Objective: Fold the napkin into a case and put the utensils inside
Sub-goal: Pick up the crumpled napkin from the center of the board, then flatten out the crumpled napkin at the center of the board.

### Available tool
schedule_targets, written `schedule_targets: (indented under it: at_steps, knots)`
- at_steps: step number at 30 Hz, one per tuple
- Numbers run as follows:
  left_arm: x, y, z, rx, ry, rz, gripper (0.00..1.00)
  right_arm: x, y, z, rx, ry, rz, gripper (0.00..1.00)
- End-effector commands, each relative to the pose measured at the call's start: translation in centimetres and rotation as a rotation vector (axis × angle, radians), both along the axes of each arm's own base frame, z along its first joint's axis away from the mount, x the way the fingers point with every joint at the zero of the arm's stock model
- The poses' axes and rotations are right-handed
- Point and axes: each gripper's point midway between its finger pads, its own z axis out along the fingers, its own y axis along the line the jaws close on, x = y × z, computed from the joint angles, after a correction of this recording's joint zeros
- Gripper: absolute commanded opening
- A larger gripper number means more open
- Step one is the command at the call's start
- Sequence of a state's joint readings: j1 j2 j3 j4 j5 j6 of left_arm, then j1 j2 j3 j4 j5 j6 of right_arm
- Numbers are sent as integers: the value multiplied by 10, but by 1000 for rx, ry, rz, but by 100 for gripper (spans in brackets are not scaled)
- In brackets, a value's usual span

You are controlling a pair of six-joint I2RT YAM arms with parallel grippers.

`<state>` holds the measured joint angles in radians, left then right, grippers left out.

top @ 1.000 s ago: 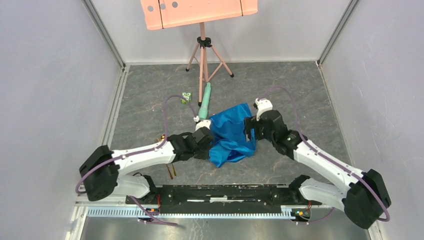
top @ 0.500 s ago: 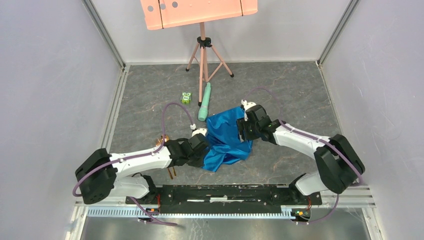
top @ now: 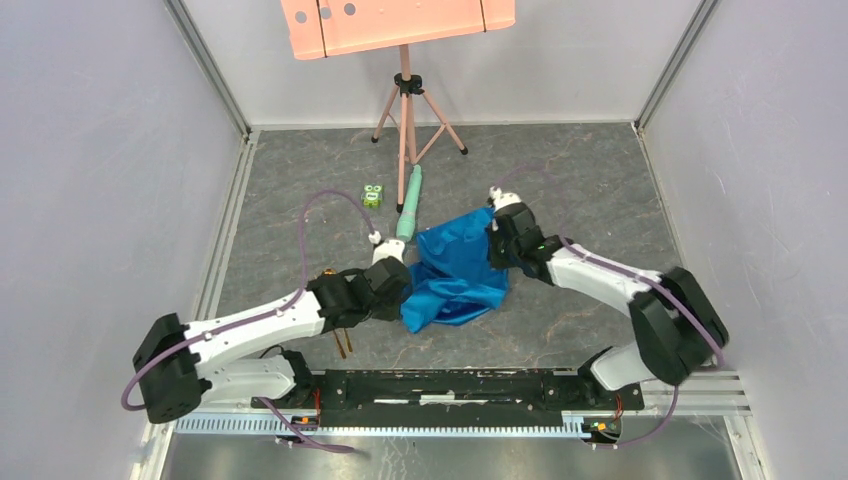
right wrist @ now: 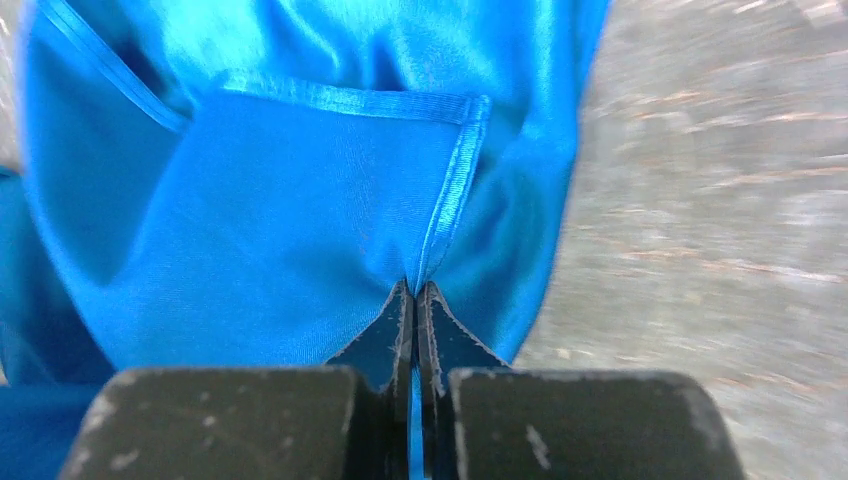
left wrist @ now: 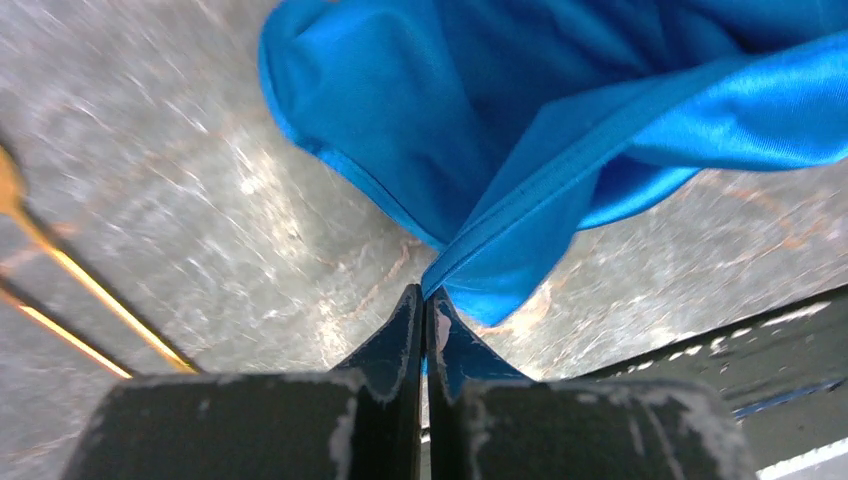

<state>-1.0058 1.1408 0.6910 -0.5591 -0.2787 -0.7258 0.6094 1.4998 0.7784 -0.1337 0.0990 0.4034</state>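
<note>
Left tool (left wrist: 422, 300), right tool (right wrist: 415, 290) each clamped on napkin (top: 455, 280) hem, opposite sides (likely to spread cloth for folding); utensils (left wrist: 120, 305) parked aside, off cloth.

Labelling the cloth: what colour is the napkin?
The napkin is bright, shiny blue; clearest in the right wrist view.

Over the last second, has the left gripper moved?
Yes. The left gripper, shut on the napkin, has shifted left, away from the near end of the green tube.
</note>
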Motion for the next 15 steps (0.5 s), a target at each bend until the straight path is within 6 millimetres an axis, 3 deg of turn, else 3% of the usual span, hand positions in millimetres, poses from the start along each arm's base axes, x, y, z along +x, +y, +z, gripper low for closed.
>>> schedule_targets:
  at_steps: [1, 3, 6, 9, 11, 13, 15]
  knots:
    - [44, 14, 84, 29, -285, 60, 2, 45, -47, 103, 46, -264, -191, 0]
    - [63, 10, 124, 28, -396, 56, 2, 60, -79, 140, 94, -332, -279, 0]
    - [105, 2, 192, 47, -561, 86, 2, 87, -108, 200, 147, -422, -340, 0]
    - [155, -1, 262, 51, -673, 146, 2, 119, -134, 285, 171, -534, -378, 0]
    - [181, -5, 322, 24, -781, 168, 2, 136, -148, 335, 167, -591, -385, 0]
    - [188, -11, 374, 10, -878, 141, 2, 137, -165, 380, 156, -631, -413, 0]
    - [181, -19, 411, -64, -941, 76, 2, 128, -171, 400, 140, -674, -414, 0]
